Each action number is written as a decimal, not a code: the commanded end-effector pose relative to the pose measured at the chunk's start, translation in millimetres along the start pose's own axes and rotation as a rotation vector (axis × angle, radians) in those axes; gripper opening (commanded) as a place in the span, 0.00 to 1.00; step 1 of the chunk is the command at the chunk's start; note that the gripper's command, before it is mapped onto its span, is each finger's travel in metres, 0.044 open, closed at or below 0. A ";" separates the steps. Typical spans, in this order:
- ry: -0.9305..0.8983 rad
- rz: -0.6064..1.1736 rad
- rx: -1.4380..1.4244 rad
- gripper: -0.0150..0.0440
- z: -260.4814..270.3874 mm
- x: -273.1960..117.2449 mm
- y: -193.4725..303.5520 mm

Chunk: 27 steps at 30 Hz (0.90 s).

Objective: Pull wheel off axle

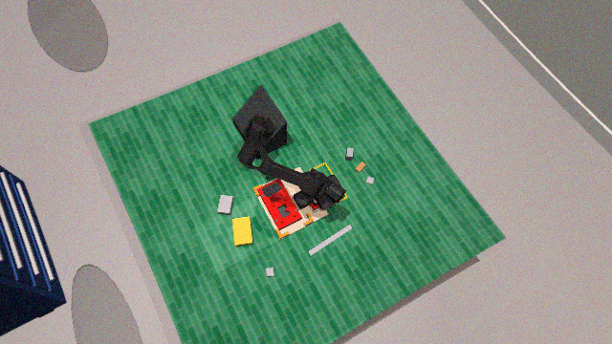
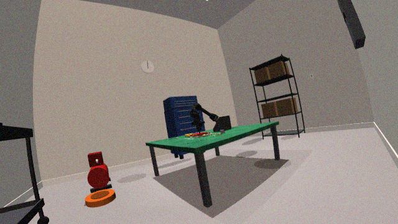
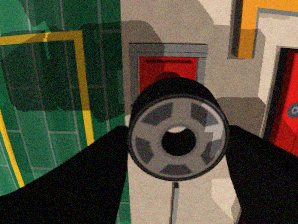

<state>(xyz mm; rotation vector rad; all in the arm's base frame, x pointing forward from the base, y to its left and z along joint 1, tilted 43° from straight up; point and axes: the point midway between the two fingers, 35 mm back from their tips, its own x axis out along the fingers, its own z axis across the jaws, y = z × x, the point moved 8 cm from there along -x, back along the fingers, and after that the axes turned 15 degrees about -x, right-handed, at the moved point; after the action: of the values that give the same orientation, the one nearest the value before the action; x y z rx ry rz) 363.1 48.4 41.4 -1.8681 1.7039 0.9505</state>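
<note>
The wheel [image 3: 159,125] is a round grey-spoked disc with a black tread, face-on in the wrist view. My gripper [image 3: 176,135] [image 2: 199,132] is shut on it, one dark finger on each side of the rim. The hub hole is dark with a pale sliver at its top; I cannot tell whether the axle is inside it. The marked area is a yellow outline [image 3: 86,100] [image 1: 330,169] on the green table, left of the wheel in the wrist view. The wheel is over the pale board [image 3: 150,200], outside that outline. In the top view the arm hides the wheel.
A red panel [image 1: 287,217] with dark parts lies beside the arm, with orange corner pieces [image 1: 282,234] [image 3: 275,6]. A grey-framed red part [image 3: 167,65] is behind the wheel. On the table are a yellow block [image 1: 242,231], a pale bar [image 1: 330,240] and several small blocks.
</note>
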 end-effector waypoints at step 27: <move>-0.013 -0.003 0.001 0.25 99.6 -36.8 24.9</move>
<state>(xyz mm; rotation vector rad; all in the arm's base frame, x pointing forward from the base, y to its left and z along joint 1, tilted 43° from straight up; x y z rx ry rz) 329.3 128.3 17.3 -1.8662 1.6895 0.9660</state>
